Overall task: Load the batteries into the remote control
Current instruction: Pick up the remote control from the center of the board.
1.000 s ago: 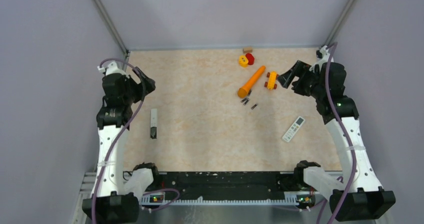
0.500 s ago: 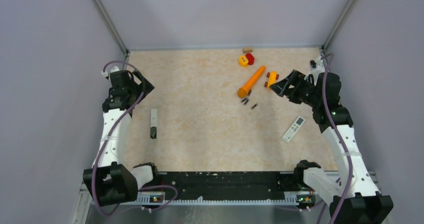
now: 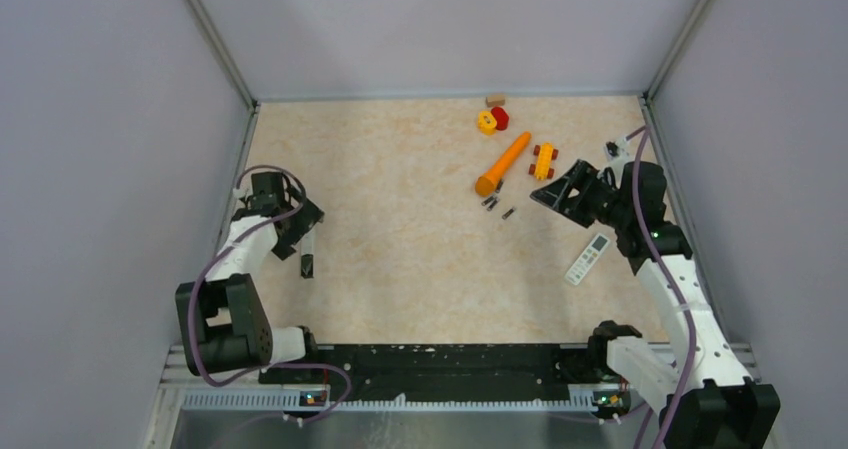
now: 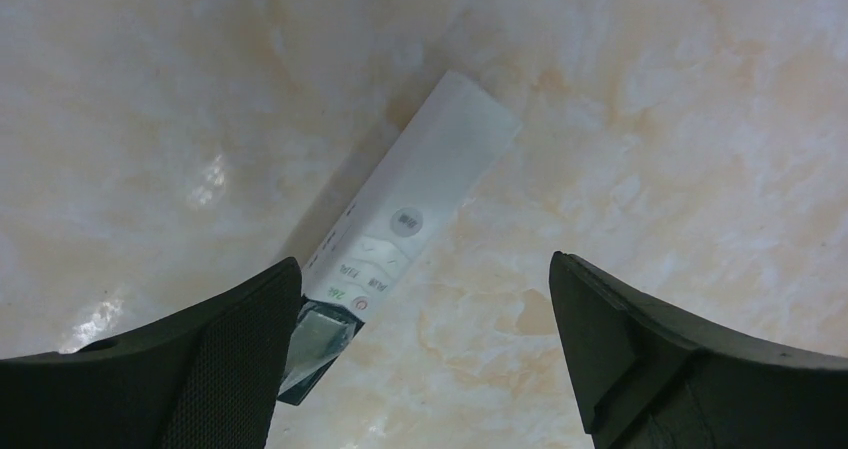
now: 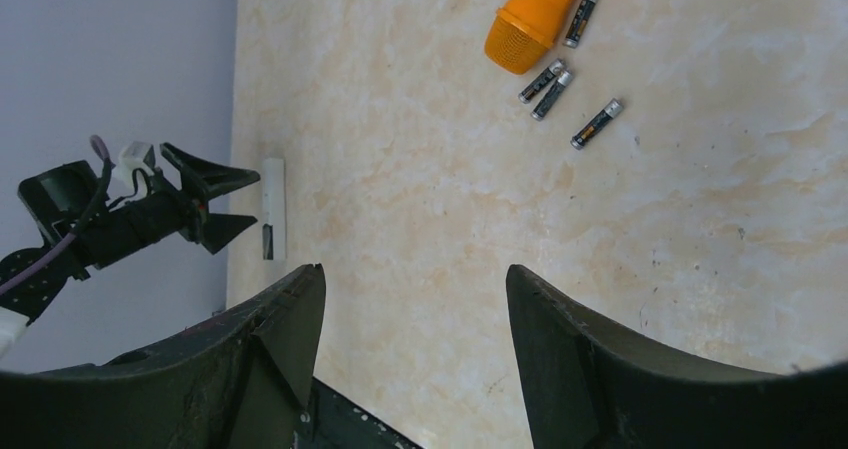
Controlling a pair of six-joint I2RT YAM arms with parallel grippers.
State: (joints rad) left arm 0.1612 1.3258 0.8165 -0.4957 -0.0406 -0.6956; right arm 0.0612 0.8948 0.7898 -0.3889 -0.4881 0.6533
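The remote control, a slim white bar with a black end, lies flat near the table's left side. My left gripper hovers right over it, open. In the left wrist view the remote control runs past the left fingertip, and nothing is held. Several batteries lie loose by the orange microphone's thick end, and the right wrist view shows the batteries clearly. My right gripper hangs open to their right, above the table, and is empty.
An orange toy microphone lies beside the batteries, with a yellow toy car to its right. A yellow and red piece and a wooden block sit at the back. A wider white remote lies below the right gripper.
The left arm has swung down and toward the near edge, bringing its gripper over the slim remote. The right gripper has moved left and nearer, toward the batteries, with its jaws slightly narrower.
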